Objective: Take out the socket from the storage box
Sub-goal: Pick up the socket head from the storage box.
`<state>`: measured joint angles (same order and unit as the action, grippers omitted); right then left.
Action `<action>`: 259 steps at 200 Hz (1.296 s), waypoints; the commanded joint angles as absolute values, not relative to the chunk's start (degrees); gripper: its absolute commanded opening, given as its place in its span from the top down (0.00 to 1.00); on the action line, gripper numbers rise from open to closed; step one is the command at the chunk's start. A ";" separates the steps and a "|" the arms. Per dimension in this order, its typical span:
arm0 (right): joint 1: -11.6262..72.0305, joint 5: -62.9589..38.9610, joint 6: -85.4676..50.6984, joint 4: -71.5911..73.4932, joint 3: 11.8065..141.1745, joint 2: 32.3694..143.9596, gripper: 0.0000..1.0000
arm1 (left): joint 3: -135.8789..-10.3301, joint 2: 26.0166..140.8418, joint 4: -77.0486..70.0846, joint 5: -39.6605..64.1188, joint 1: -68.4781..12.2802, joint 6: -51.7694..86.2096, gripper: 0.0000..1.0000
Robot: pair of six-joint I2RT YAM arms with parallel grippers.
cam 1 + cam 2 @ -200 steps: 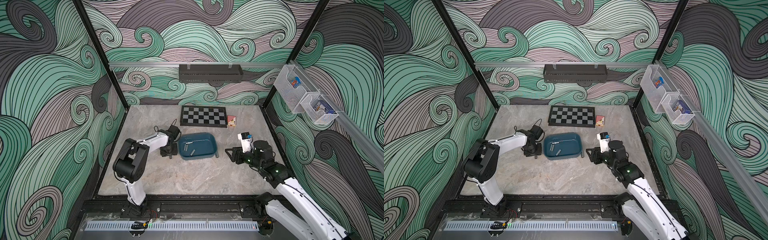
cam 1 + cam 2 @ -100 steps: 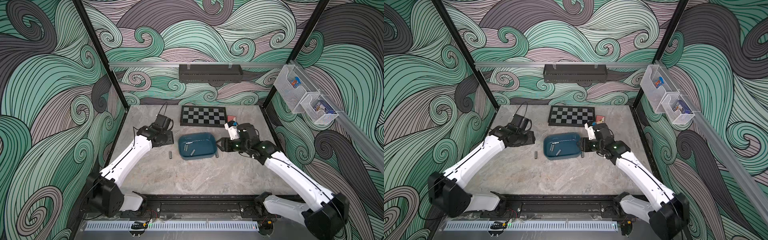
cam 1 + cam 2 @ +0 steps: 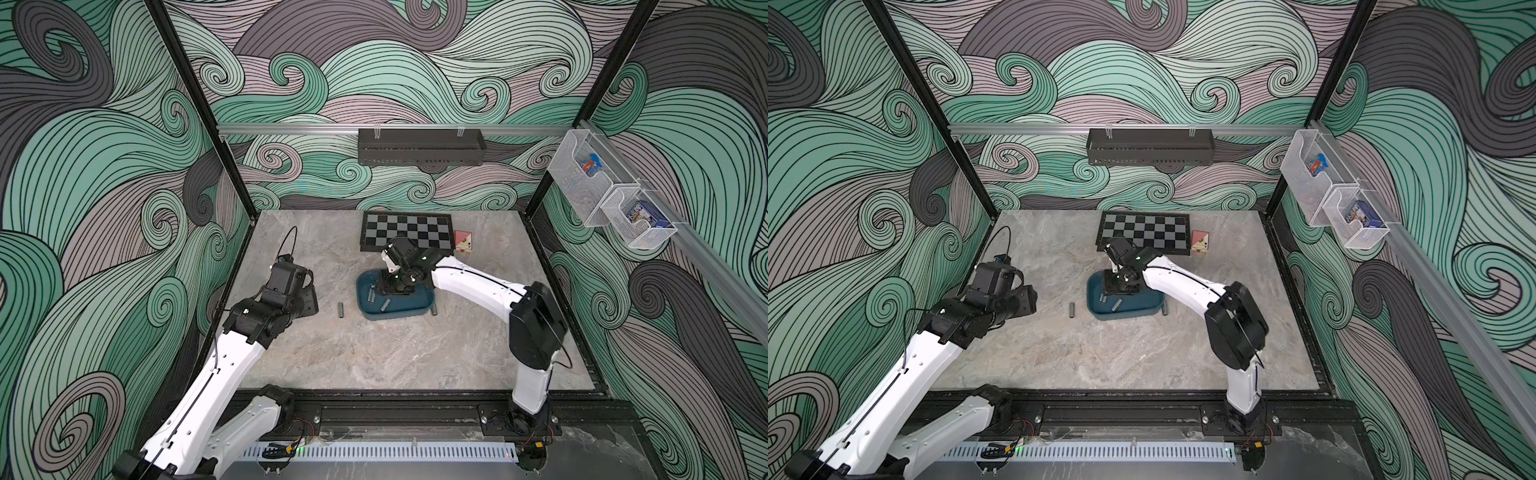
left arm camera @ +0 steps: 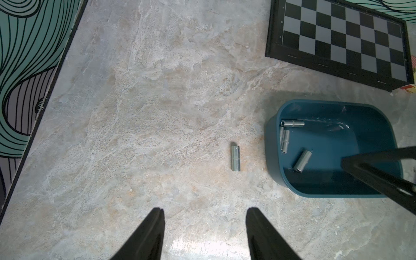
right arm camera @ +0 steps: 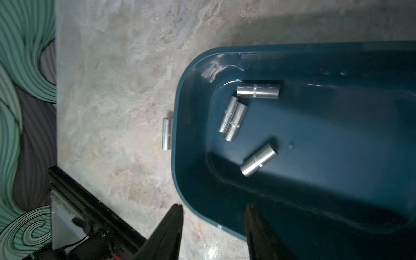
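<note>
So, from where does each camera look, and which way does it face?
Top views: high above the front, facing down toward the back wall; both show the left arm and right arm.
Left wrist: on the left arm, facing down at the table; the tips of the left gripper show.
Right wrist: above the storage box, facing down into it; the tips of the right gripper show.
Shared: both wrist views hold the storage box and the loose socket beside it.

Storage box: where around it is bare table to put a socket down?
Widest bare table: between the storage box and the front rail. The strip toward the left gripper holds one socket. Crowded: behind, by the chessboard and right arm.
</note>
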<state>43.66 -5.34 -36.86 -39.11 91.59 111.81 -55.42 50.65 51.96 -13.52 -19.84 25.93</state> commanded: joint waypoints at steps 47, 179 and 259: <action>44.67 -3.14 -37.77 -45.11 101.18 124.84 0.56 | -55.37 50.75 52.03 -13.47 -19.50 24.07 0.38; 42.86 0.60 -36.49 -46.29 104.85 132.56 0.68 | -55.12 49.53 51.06 -12.95 -19.50 22.41 0.38; 42.49 3.81 -34.94 -46.67 102.98 133.58 0.72 | -55.02 50.00 51.07 -12.51 -19.51 22.28 0.38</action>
<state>42.39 1.23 -35.97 -44.97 104.62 131.37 -54.94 49.41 51.42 -13.21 -19.84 23.11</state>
